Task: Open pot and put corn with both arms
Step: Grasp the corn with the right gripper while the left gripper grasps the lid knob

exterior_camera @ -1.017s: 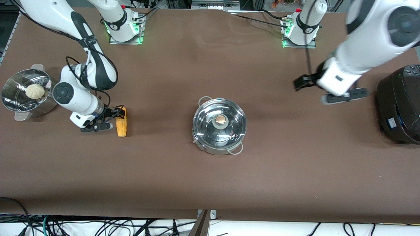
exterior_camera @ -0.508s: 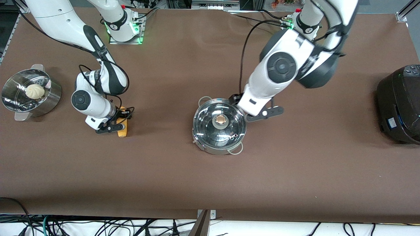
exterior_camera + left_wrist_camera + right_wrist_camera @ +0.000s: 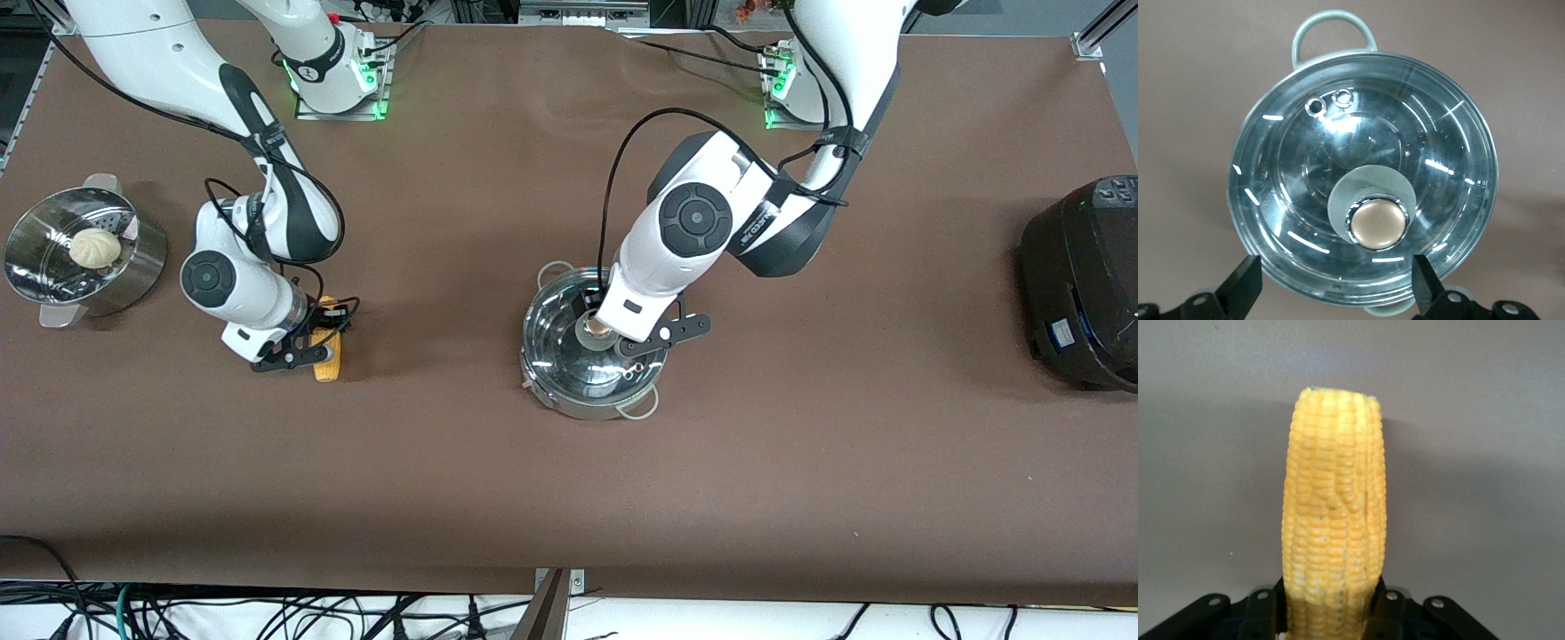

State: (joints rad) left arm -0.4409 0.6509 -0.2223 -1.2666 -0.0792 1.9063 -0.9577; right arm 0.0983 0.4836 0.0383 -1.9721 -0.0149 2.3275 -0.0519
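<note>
Steel steamer bowl (image 3: 84,258) with a pale bun (image 3: 95,247) in it sits at the right arm's end of the brown bench (image 3: 569,462). Beside it, toward the middle, the right arm reaches down to the corn (image 3: 328,360), which lies flat on the bench. Right tool (image 3: 311,342) is low over the cob; in the right wrist view its fingers (image 3: 1388,607) sit snug against both sides of the corn (image 3: 1335,520), narrow, gripping the cob's end. Cob looks to be resting on the bench.

Shiny pot (image 3: 594,345) stands mid-bench, well apart from the corn, wire loop handles showing at its rim. Glass lid (image 3: 569,356) is on the pot, tan knob (image 3: 597,327) at its centre. Left arm comes down from its base over the pot; left tool (image 3: 613,333) is right over the lid at the knob. In the left wrist view the fingers (image 3: 1245,283) are spread wide, one on either side of the knob (image 3: 1378,222), apart from it, not clamped on anything. Lid (image 3: 1361,193) fills that view, closed, two small holes near its edge.

Black cooker (image 3: 1080,280) sits at the left arm's end of the bench, well apart from the pot.
</note>
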